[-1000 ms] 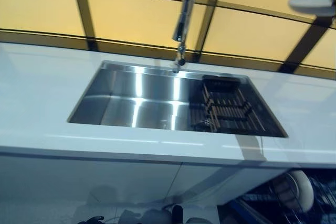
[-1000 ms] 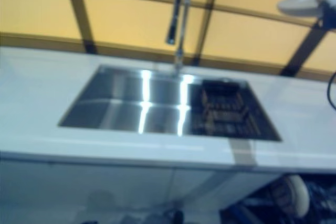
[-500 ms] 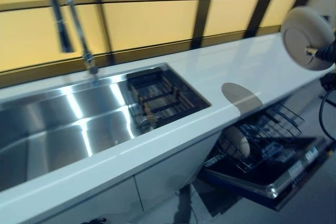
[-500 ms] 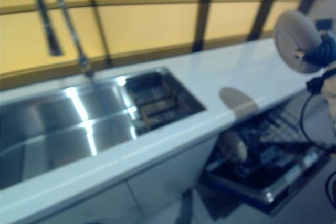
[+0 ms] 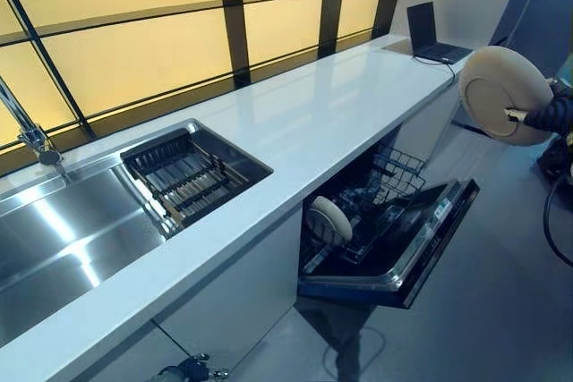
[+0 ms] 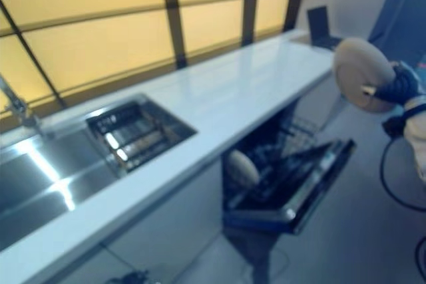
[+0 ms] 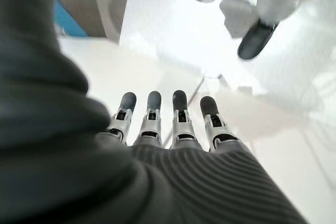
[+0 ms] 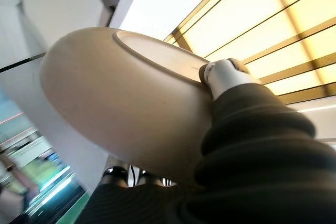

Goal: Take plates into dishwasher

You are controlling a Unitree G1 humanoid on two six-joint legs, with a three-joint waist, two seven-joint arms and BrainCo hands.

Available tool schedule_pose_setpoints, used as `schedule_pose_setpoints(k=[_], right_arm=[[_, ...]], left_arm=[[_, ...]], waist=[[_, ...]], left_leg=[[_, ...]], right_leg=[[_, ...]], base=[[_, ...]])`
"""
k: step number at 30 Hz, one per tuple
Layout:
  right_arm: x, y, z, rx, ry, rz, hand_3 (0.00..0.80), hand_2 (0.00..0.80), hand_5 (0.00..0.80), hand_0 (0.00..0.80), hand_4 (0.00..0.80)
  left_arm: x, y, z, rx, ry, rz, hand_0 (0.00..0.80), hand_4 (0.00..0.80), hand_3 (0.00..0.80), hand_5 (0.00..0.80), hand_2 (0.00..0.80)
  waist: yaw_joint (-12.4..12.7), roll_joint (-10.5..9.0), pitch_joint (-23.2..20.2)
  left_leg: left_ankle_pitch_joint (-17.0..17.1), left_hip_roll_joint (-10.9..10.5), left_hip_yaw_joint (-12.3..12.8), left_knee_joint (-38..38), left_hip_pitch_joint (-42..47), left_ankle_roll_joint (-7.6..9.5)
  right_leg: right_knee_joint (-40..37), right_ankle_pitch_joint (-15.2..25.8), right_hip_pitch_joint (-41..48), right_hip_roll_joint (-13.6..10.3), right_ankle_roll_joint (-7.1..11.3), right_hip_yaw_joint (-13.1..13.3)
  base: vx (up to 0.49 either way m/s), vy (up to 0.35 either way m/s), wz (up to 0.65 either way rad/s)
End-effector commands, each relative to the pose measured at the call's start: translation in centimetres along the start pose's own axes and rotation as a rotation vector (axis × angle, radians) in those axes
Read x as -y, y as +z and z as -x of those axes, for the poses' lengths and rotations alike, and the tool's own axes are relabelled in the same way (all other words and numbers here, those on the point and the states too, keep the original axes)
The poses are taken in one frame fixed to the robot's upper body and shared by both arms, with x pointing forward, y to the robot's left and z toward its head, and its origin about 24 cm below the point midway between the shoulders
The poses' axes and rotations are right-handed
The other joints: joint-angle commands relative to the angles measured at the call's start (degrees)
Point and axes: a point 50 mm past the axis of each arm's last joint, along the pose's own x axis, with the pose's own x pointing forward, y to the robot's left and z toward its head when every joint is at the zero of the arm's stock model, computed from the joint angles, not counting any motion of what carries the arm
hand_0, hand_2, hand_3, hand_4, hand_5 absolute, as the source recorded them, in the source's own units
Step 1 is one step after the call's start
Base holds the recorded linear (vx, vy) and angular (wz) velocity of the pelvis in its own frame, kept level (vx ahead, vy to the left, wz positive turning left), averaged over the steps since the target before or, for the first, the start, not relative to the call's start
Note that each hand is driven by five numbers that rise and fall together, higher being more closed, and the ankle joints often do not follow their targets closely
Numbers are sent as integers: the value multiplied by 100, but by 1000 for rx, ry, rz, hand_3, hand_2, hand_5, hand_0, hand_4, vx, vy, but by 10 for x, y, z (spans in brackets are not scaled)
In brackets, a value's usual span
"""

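My right hand (image 5: 548,115) is shut on a beige plate (image 5: 501,94), held up in the air at the right, above and beyond the open dishwasher (image 5: 385,243). In the right wrist view the thumb (image 8: 226,74) pinches the plate (image 8: 126,103) on its underside. The dishwasher door (image 5: 421,257) is folded down below the white counter (image 5: 340,114), and its rack is pulled out with one beige plate (image 5: 329,219) standing in it. My left hand (image 7: 168,124) shows in its wrist view and at the bottom edge of both eye views, fingers straight and empty, over a pale floor.
A steel sink (image 5: 63,230) with a dark rack (image 5: 183,176) inside lies at the left, a faucet (image 5: 27,131) behind it. A laptop (image 5: 428,33) sits at the counter's far end. Yellow window panels run behind the counter. Grey floor lies right of the dishwasher.
The camera has swung to the right: the sink has slid left and the open dishwasher has come into full view. The plate stays in my right hand at the right edge.
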Motion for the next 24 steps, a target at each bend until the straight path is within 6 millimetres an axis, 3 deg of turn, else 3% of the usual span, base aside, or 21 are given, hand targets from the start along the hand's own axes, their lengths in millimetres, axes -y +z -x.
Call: schedule_pose_setpoints(k=[1, 10, 18, 24], right_arm=[[-5, 27, -12, 100, -56, -90, 800, 800, 800, 800, 800], [-27, 36, -20, 99, -12, -102, 800, 800, 800, 800, 800], [-33, 50, -27, 114, -26, -121, 800, 800, 800, 800, 800], [-43, 45, -30, 69, -2, -104, 800, 800, 800, 800, 800]], left_arm=[[-16, 8, 3, 49, 33, -99, 0, 0, 0, 0, 0], [-18, 1, 4, 10, 37, -108, 0, 0, 0, 0, 0], [-33, 21, 4, 66, 80, -88, 0, 0, 0, 0, 0], [-35, 36, 3, 104, 71, -83, 0, 0, 0, 0, 0]], waist=[[144, -376, 209], [184, -196, 389], [177, -30, 795], [166, 122, 1022]], left_leg=[[-849, -515, 284, 24, 133, 384], [-684, -451, 231, 24, -137, 258], [-553, -507, 42, 24, -499, 202], [-478, -547, -57, 24, -668, 177]], right_leg=[[-78, -869, 412, -32, -1, 187], [-78, -821, 100, -52, 10, 122], [-78, -730, -263, -97, 45, 85], [-78, -714, -396, -124, 38, 64]], base=[[-54, -129, 18], [-19, -37, 11], [-61, 38, 5], [-21, 38, 12]])
